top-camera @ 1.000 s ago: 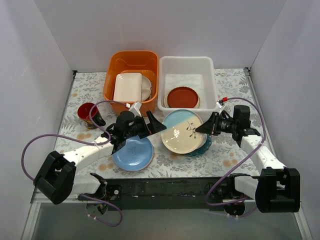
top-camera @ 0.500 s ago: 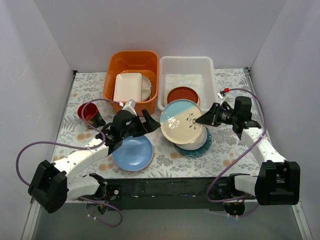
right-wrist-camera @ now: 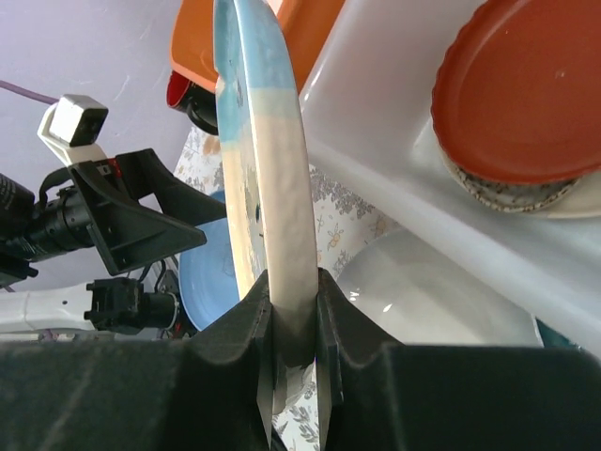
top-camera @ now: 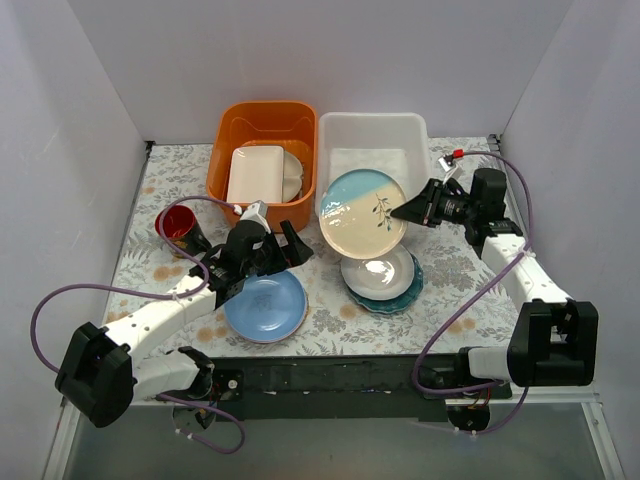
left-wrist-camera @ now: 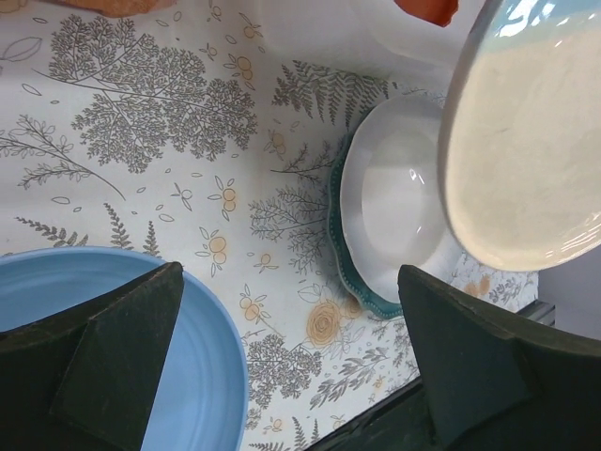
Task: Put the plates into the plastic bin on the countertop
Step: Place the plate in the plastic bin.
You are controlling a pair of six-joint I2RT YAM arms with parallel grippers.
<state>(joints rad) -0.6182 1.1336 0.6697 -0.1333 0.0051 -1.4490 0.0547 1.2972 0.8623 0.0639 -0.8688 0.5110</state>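
My right gripper point(top-camera: 412, 210) point(right-wrist-camera: 296, 319) is shut on the rim of the cream and light-blue leaf-pattern plate point(top-camera: 362, 213) point(right-wrist-camera: 263, 160), holding it tilted in the air at the near edge of the white plastic bin point(top-camera: 372, 130) point(right-wrist-camera: 376, 103). A red-brown plate point(right-wrist-camera: 521, 103) lies in the bin on another plate. A white plate point(top-camera: 378, 272) point(left-wrist-camera: 394, 211) sits on a teal scalloped plate point(top-camera: 408, 294) point(left-wrist-camera: 352, 282) on the cloth. My left gripper point(top-camera: 297, 243) point(left-wrist-camera: 291, 376) is open and empty beside the light blue plate point(top-camera: 265, 306) point(left-wrist-camera: 113, 348).
An orange tub point(top-camera: 262, 125) holding a cream rectangular dish point(top-camera: 255, 174) stands left of the bin. A red cup point(top-camera: 175, 224) lies at the far left. The floral cloth point(top-camera: 170, 180) covers the countertop between white walls.
My right gripper has lifted the leaf-pattern plate off the stack and carried it up and back toward the bin, uncovering the white plate. My left gripper has drawn back left a little.
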